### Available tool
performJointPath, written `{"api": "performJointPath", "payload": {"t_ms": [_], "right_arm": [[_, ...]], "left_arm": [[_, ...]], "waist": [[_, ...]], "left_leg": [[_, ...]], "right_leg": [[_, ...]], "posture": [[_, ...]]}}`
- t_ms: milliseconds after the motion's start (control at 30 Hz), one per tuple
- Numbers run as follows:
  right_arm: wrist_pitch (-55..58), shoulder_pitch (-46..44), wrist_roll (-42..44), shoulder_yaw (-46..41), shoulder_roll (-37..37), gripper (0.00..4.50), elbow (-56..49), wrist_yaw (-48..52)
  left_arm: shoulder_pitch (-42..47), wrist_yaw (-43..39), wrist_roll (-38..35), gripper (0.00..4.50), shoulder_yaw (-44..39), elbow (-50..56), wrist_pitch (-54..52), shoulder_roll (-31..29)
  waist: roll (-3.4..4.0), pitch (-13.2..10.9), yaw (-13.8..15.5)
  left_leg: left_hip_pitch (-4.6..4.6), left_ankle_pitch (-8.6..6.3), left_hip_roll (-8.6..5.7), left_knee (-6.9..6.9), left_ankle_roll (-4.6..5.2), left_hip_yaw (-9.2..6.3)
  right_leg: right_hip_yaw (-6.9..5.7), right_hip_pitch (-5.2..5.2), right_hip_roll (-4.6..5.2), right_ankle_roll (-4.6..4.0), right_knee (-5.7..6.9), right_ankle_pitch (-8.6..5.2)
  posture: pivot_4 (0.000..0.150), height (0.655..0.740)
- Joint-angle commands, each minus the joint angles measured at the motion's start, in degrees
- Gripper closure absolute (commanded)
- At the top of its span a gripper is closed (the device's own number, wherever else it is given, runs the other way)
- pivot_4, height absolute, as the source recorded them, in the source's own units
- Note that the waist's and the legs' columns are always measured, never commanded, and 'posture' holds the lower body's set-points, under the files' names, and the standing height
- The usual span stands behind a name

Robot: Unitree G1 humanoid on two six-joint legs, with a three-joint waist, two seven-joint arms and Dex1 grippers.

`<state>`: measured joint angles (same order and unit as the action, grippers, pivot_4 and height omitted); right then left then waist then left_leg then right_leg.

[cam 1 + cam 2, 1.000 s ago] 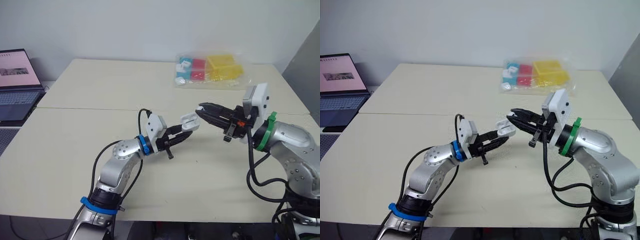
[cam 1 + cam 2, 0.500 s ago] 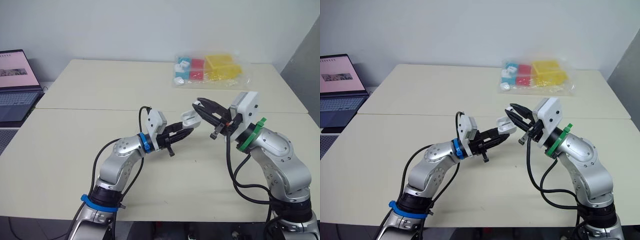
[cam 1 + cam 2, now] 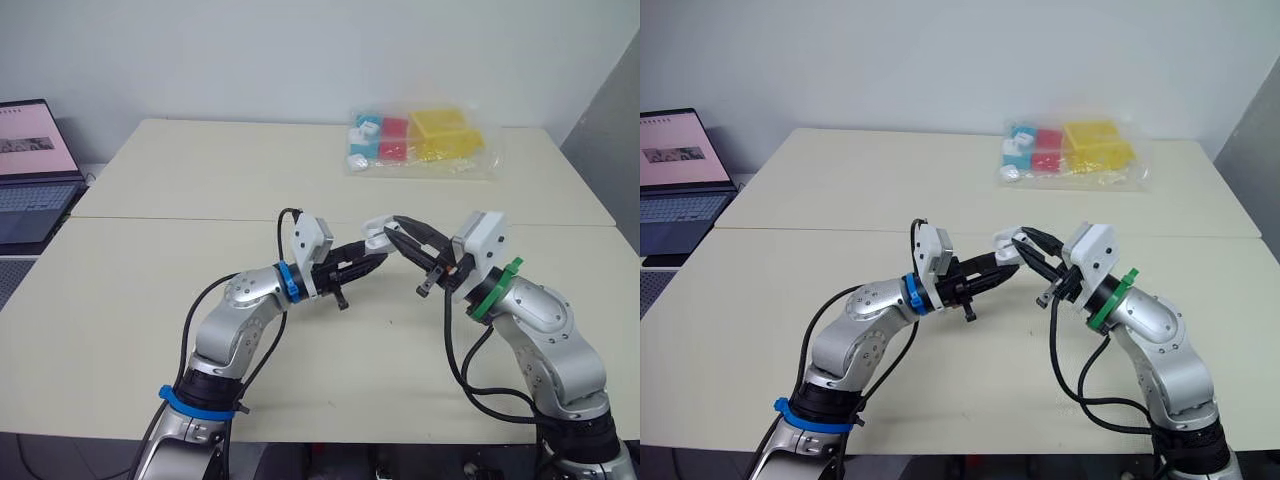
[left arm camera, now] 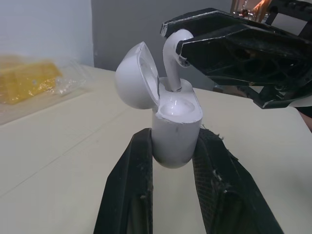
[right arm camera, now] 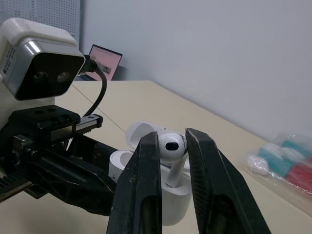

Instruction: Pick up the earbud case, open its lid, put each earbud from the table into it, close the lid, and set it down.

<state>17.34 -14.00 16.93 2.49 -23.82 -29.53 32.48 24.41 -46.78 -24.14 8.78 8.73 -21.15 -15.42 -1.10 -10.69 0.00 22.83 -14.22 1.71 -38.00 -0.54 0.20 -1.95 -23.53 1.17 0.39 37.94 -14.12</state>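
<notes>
Right end effector around earbud

A: Obstructions?
B: Bag of boxes, upper right; laptop, left edge.
A: Free room?
B: Table bare lower left and lower centre. Centre crowded: left gripper clamping earbud case meets right gripper pinching earbud at its mouth.

White earbud case, white earbud
</notes>
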Motion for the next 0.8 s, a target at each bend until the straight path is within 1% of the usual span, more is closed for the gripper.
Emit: {"api": "performJointPath", "payload": {"t_ms": [33, 267, 533, 567, 600, 667, 800], "right_arm": [[-3.0, 1.2, -1.1, 0.2, -0.3, 4.12, 0.5, 0.5], [-6.5, 1.7, -3.4, 1.2, -0.6, 4.12, 2.6, 0.4], [-3.7, 2.3, -1.9, 0.9, -1.2, 4.12, 2.5, 0.6], [-3.3, 2.3, -1.4, 0.9, -1.1, 3.39, 2.4, 0.7], [-2.9, 2.2, -1.0, 0.8, -1.3, 3.14, 1.8, 0.9], [-1.8, 2.1, -0.1, 0.4, -1.7, 2.45, 0.3, 1.1], [0.9, 2.5, 2.7, -1.2, -2.6, 2.42, -2.6, 1.4]], "left_arm": [[1.0, 0.6, -1.2, 3.74, -1.1, 3.1, 0.4, 0.3], [0.9, 0.7, -1.4, 3.74, -1.1, 3.6, -0.2, 0.5], [1.1, 0.8, -1.1, 3.74, -1.2, 3.5, -0.2, 0.6], [1.1, 0.8, -1.1, 3.74, -1.2, 3.5, -0.2, 0.6], [1.0, 0.7, -1.1, 3.74, -1.2, 3.4, -0.2, 0.5], [0.9, 0.7, -1.0, 3.74, -1.1, 3.3, 0.0, 0.4], [0.7, 0.8, -0.8, 3.74, -1.0, 3.0, 0.3, 0.3]], "waist": [[0.0, 0.0, 0.0], [0.0, 0.0, 0.0], [0.0, 0.0, 0.0], [0.0, 0.0, 0.0], [0.0, 0.0, 0.0], [0.0, 0.0, 0.0], [0.0, 0.0, 0.1]], "left_leg": [[0.0, 0.0, 0.0, 0.0, 0.0, 0.0], [0.0, 0.0, 0.0, 0.0, 0.0, 0.0], [0.0, 0.0, 0.0, 0.0, 0.0, -0.01], [0.0, 0.0, 0.0, 0.0, 0.0, -0.01], [0.0, 0.0, 0.0, 0.0, 0.0, -0.01], [0.0, 0.0, 0.01, 0.0, 0.0, -0.01], [0.02, 0.0, 0.0, 0.0, 0.0, -0.02]], "right_leg": [[-0.01, 0.0, 0.0, 0.0, 0.0, 0.0], [-0.02, 0.0, 0.0, 0.0, 0.0, 0.0], [0.0, 0.0, 0.0, 0.0, -0.01, 0.0], [-0.01, 0.0, 0.0, 0.0, -0.01, 0.0], [-0.02, 0.01, 0.0, 0.0, 0.0, 0.0], [0.0, 0.0, 0.0, 0.0, 0.0, 0.0], [0.0, 0.0, 0.02, 0.0, -0.02, 0.0]], "posture": [[0.15, 0.7345], [0.15, 0.7345], [0.15, 0.7345], [0.15, 0.7345], [0.15, 0.7345], [0.15, 0.7345], [0.15, 0.7345]]}}
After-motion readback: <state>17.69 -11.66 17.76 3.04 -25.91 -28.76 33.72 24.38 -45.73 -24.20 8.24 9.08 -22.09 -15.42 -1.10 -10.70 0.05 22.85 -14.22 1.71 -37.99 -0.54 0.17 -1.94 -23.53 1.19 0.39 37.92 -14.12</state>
